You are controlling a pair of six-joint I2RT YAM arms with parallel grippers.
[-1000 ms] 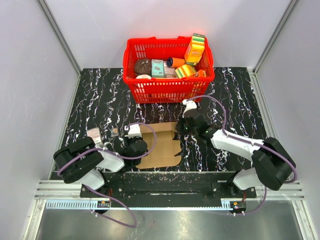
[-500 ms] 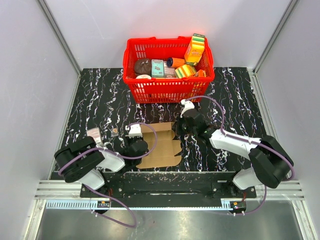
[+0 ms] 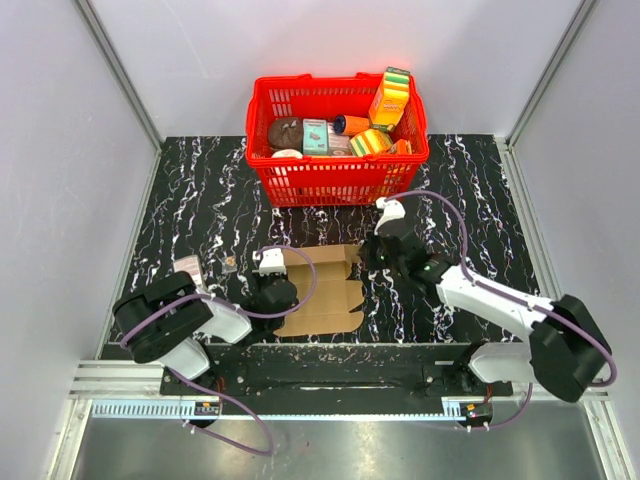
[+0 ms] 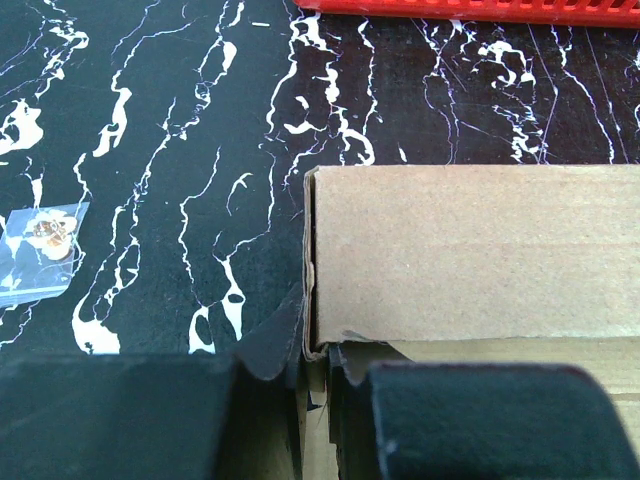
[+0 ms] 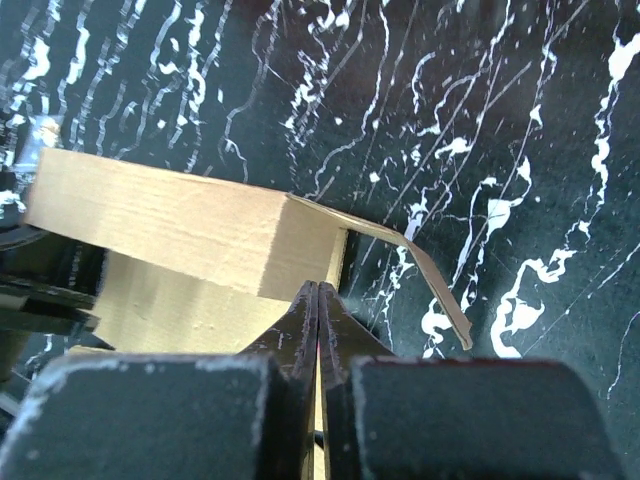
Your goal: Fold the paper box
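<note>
Paper box (image 3: pixel 325 295) sits on the counter (image 3: pixel 190 200) between the arms, only part-folded with end flaps loose and closing left to do, left claw (image 4: pixel 315 380) pinched on its left edge, right claw (image 5: pixel 316 300) fully closed at its right end.

Red basket (image 3: pixel 335 178) (full of colourful packages (image 3: pixel 389 97)) on black marble table (image 3: pixel 200 200); small packet (image 3: pixel 188 268) well apart.

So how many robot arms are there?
2: the left arm at the paper box's left edge, the right arm at its right edge. None appears hidden.
</note>
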